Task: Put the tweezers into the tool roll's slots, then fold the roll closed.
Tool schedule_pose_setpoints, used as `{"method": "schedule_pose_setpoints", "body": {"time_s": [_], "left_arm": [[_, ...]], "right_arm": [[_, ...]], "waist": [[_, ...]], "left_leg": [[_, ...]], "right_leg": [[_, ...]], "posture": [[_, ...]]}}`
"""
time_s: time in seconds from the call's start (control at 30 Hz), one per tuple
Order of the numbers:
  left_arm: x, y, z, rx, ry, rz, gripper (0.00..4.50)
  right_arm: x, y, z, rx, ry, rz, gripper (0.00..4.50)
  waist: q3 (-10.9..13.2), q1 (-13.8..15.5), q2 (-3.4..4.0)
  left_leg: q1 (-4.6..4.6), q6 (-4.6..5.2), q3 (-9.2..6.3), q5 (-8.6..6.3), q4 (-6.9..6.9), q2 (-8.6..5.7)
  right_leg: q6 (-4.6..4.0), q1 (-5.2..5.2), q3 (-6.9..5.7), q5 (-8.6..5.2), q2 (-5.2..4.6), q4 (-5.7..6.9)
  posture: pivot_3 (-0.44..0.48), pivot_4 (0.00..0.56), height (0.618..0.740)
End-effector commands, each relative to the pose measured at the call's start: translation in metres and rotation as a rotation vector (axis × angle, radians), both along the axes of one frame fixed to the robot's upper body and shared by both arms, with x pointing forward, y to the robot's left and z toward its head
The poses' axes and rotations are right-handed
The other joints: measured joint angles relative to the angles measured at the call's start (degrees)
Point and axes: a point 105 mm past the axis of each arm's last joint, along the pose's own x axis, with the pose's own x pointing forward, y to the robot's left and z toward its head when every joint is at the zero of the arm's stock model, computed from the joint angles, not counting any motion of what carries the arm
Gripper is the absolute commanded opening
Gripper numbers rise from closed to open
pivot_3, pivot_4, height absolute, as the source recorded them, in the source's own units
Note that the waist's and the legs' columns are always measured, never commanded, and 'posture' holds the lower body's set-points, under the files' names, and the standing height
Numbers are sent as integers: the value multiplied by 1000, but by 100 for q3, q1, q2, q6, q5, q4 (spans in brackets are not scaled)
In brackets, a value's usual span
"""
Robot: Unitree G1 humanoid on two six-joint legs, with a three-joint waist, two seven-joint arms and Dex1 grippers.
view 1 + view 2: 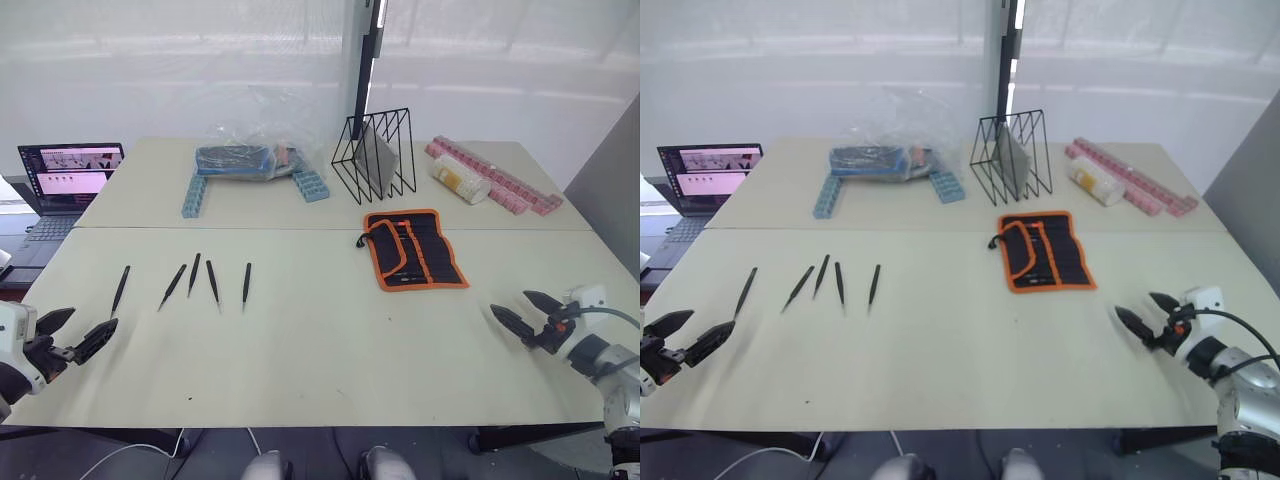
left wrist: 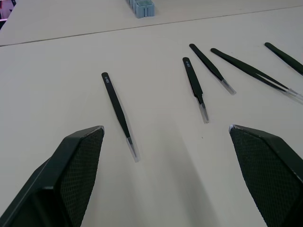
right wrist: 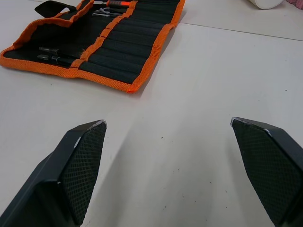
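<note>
The tweezers (image 1: 189,282) lie loose in a row at the left-centre of the frame on the tabletop (image 1: 320,350), well apart from the open tool roll (image 1: 413,250) at centre-right. The first pick looks best taken across the middle of the leftmost tweezer (image 2: 119,112), pressing down flat so that it does not slide. The left claw (image 1: 74,336) is wide open and holds nothing. The right claw (image 1: 527,313) is also wide open and empty, near the roll.

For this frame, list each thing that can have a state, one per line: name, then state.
tool roll: unrolled, lying flat on the table, inner face up
slots: most look empty
tweezers: five lying loose on the table, none in the roll
left gripper: open, empty
right gripper: open, empty
laptop: lid open, screen lit
clear plastic bag: holding items
</note>
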Motion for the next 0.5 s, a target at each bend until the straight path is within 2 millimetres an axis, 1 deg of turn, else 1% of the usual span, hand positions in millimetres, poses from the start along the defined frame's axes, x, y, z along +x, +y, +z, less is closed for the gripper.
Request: {"method": "schedule_pose_setpoints", "body": {"time_s": [0.03,0.13,0.17,0.27,0.3,0.37,0.4,0.43,0.5], "left_arm": [[2,1,18,30,-51,-13,4500],[5,-7,21,14,-72,-34,4500],[5,-8,22,11,-77,-35,4500],[8,-34,20,-17,-82,-101,4500],[9,-42,19,-24,-82,-122,4500],[12,-53,17,-33,-79,-148,4500],[12,-60,16,-38,-74,-168,4500],[12,-64,15,-41,-70,-180,4500],[13,-78,11,-29,-57,-226,4500]], "right_arm": [[-2,3,16,4,-58,-3,4462],[-7,24,18,28,-59,8,4462],[-8,28,18,34,-56,5,4462],[-11,64,21,93,-61,6,4462],[-11,79,24,113,-67,8,4462],[-10,103,28,139,-75,1,4462],[-8,114,31,156,-73,2,4462],[-8,120,31,167,-69,0,4462],[-3,136,35,199,-61,0,4462]], "waist": [[0,1,0],[0,24,1],[0,24,1],[0,25,2],[0,27,2],[1,16,3],[1,13,3],[1,14,3],[1,14,3]], "left_leg": [[0,0,0,0,0,0],[-1,0,-4,0,-4,3],[-2,-1,-4,0,-5,4],[-4,-2,-3,0,-4,3],[-1,-3,-4,0,-5,4],[-3,-5,-5,1,-5,3],[-3,-5,-5,1,-5,3],[-5,-7,-5,2,-5,2],[-11,-7,-4,2,-5,0]], "right_leg": [[0,0,0,0,0,0],[0,0,0,0,0,1],[0,-2,1,0,0,1],[1,-4,6,0,-14,1],[1,-3,11,1,-22,2],[1,-5,17,1,-28,2],[1,-9,19,1,-29,8],[1,-12,18,1,-27,8],[1,-20,14,1,-22,10]], "posture": [[0,150,722],[0,150,722],[0,150,722],[0,150,722],[0,150,722],[0,150,722],[0,150,722],[0,150,722],[0,150,722]]}}
